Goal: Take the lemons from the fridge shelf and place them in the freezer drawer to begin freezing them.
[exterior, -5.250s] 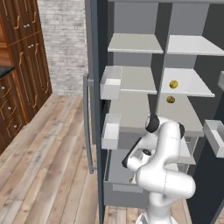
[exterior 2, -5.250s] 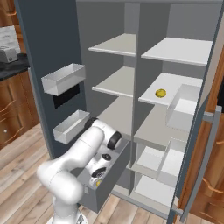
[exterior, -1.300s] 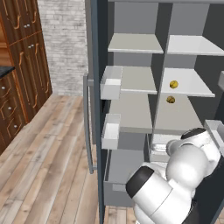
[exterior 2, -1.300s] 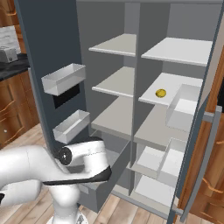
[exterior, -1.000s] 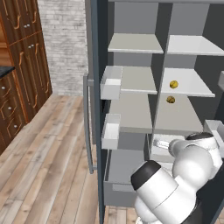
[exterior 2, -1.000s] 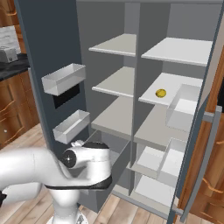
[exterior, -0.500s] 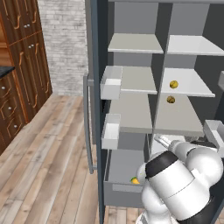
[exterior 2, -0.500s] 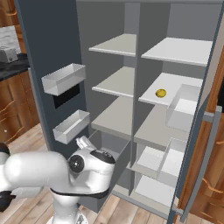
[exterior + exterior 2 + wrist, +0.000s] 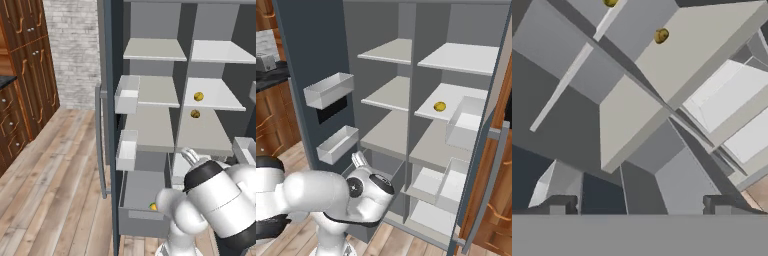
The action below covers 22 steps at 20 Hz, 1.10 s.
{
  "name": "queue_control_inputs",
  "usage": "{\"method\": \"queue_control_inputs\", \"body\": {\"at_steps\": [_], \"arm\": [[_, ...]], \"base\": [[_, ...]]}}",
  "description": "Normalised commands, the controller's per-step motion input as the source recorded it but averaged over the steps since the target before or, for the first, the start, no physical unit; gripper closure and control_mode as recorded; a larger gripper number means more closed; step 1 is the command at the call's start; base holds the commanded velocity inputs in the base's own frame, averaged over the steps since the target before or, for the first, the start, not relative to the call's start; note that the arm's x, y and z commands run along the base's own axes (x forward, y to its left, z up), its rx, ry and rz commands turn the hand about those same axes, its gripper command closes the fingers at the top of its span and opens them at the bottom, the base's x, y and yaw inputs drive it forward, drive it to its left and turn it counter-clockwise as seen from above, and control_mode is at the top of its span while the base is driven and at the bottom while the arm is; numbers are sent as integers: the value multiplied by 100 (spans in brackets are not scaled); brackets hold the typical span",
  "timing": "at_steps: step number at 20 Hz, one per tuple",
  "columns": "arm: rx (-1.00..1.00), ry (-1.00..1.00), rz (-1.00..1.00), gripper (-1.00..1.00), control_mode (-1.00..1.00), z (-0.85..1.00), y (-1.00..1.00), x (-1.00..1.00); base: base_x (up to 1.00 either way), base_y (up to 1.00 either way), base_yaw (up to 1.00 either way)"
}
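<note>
Open fridge, grey shelves, in a kitchen with plank floor point(image 9: 50, 175), brick wall point(image 9: 72, 45) and wooden cabinets point(image 9: 25, 75). Lemons point(image 9: 198, 96): two on right-hand shelves, one above the other; round, no evident long axis. A third lies in the freezer drawer point(image 9: 142, 220), pulled out toward the robot. Gripper point(image 9: 639, 205): jaws wide, empty.

Two lemons point(image 9: 661, 35) on separate shelves point(image 9: 677, 60) (one at top edge); gripper point(image 9: 637, 205) spread wide

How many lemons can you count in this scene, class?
3: one lemon on the upper right shelf, a second lemon below it, a third lemon in the freezer drawer. Others may be hidden.
</note>
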Motion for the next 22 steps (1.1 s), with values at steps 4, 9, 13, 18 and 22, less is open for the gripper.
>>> {"method": "queue_control_inputs", "body": {"at_steps": [4,9,13,18,22], "arm": [[57,7,0,-100,-100,54,25,0],[57,5,0,-100,-100,40,28,0],[56,2,0,-100,-100,33,42,-4],[50,4,-4,-100,-100,20,55,-21],[46,9,-5,-100,-100,4,56,-42]], "base": [[0,0,0],[0,0,0],[0,0,0],[0,0,0],[0,0,0]]}}
